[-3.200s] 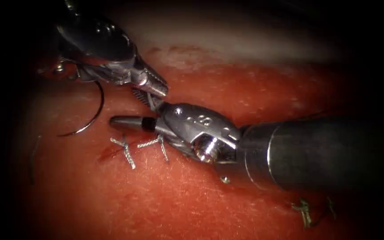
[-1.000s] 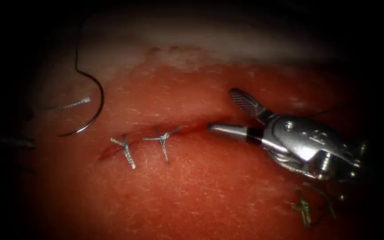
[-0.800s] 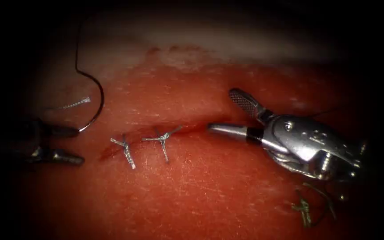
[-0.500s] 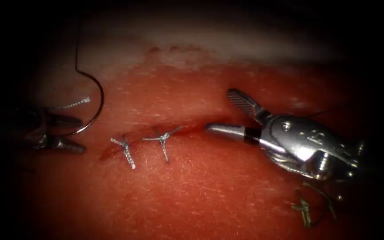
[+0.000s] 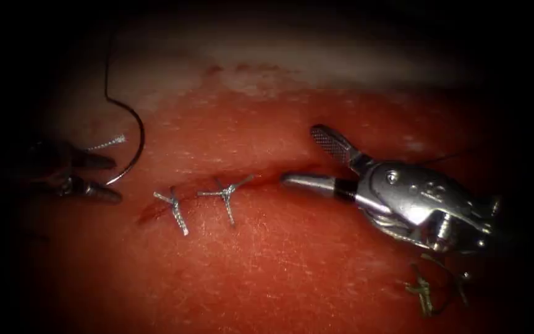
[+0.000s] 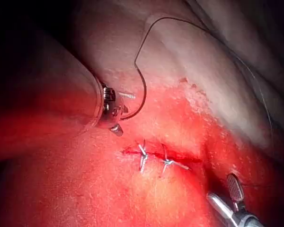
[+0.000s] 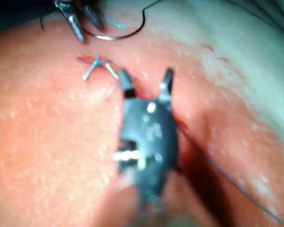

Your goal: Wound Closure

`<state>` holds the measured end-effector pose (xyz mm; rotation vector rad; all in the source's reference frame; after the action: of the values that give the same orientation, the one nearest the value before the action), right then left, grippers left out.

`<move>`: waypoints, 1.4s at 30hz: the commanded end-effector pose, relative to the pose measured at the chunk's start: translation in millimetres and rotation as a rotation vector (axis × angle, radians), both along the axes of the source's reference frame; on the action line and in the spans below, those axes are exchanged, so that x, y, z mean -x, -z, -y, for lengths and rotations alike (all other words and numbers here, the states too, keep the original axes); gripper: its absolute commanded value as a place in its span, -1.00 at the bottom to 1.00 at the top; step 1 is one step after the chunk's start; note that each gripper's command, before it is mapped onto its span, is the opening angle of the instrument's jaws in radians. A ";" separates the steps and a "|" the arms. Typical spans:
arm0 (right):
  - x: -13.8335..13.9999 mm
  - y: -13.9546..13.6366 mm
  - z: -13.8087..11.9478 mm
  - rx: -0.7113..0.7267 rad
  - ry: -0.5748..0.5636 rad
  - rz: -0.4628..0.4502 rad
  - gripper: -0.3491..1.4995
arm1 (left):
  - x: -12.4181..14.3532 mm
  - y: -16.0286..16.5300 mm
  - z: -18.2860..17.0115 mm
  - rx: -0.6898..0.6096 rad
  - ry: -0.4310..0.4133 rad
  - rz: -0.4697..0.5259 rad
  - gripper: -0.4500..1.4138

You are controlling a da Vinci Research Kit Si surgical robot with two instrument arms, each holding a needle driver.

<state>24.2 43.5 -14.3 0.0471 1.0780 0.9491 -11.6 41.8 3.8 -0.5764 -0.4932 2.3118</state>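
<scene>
The right pincer point(image 5: 304, 158) reaches in from the right with its jaws spread wide and empty: one jaw lies along the open right end of the cut point(image 5: 261, 178), the other tilts up and away over the tissue point(image 5: 279, 266). The left pincer point(image 5: 109, 178) comes in low from the left, jaws parted and holding nothing, its tips just beside the lower arc of the needle point(image 5: 132, 133). The needle lies free on the tissue left of the cut, not in it, with thread point(image 5: 106, 62) running up from its top end and a short cut end point(image 5: 107, 144) just above the left pincer. Two stitches point(image 5: 224, 195) sit between the two pincers. Since a second ago the left pincer has come into view and risen toward the needle, while the right one has edged slightly left.
</scene>
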 end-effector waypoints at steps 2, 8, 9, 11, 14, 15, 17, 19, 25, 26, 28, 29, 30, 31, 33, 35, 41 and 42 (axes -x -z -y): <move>-1.1 -0.5 0.5 -0.001 0.000 -0.001 0.98 | 0.7 -1.3 1.0 -0.005 0.011 -0.004 0.21; -1.1 -0.6 0.5 -0.003 0.001 0.001 0.98 | 0.6 -1.8 2.0 -0.100 0.081 -0.012 -0.14; -1.1 -0.6 0.5 -0.003 0.001 0.001 0.98 | 0.6 -1.8 2.0 -0.104 0.085 -0.016 -0.25; -1.0 -0.6 0.5 -0.003 0.002 0.001 0.98 | 0.5 -1.7 2.0 -0.125 0.105 -0.026 -0.64; -0.8 -0.6 0.5 -0.003 0.003 0.000 0.98 | 0.6 -1.7 1.5 -0.117 0.149 -0.058 -0.89; -0.7 -0.6 0.5 -0.006 0.007 0.004 0.98 | 0.6 -1.6 1.3 -0.111 0.154 -0.061 -0.89; -0.4 -0.6 0.5 -0.009 0.012 0.007 0.98 | 0.8 -1.2 0.9 -0.104 0.164 -0.066 -0.89; 0.1 -0.5 0.5 -0.010 0.018 0.003 0.96 | 1.2 -0.7 0.5 -0.109 0.183 -0.071 -0.89; 0.9 -0.4 0.2 -0.047 -0.009 -0.010 0.94 | 3.0 1.5 -1.0 -0.041 0.212 -0.117 -0.89; 1.0 -0.4 0.1 -0.061 -0.020 -0.015 0.89 | 3.4 2.1 -1.2 -0.017 0.202 -0.121 -0.89; 1.3 -0.3 -0.1 -0.112 -0.024 -0.047 0.81 | 4.6 3.6 -1.8 0.037 0.164 -0.130 -0.89; 1.5 -0.1 -0.4 -0.140 -0.014 -0.068 0.81 | 5.1 4.3 -2.1 0.063 0.147 -0.137 -0.89; 1.8 0.2 -1.1 -0.195 -0.015 -0.103 0.80 | 6.5 5.9 -2.5 0.116 0.100 -0.149 -0.89; 2.1 0.7 -1.9 -0.249 -0.011 -0.135 0.78 | 7.8 7.2 -2.8 0.161 0.064 -0.162 -0.89; 2.5 1.2 -2.9 -0.288 -0.017 -0.151 0.76 | 9.3 8.4 -2.9 0.202 0.036 -0.159 -0.89; 3.0 1.8 -4.3 -0.338 -0.015 -0.175 0.72 | 10.9 9.5 -2.8 0.240 0.006 -0.153 -0.89; 4.6 2.3 -8.3 -0.492 0.012 -0.240 0.60 | 14.0 10.7 -1.0 0.381 -0.125 -0.209 -0.89; 4.8 1.9 -8.9 -0.532 0.040 -0.266 0.58 | 14.3 10.7 -0.6 0.420 -0.162 -0.231 -0.89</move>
<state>18.8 52.3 -16.9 0.6594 1.0316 1.1934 -25.5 42.5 -7.6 -0.4608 0.0887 2.6438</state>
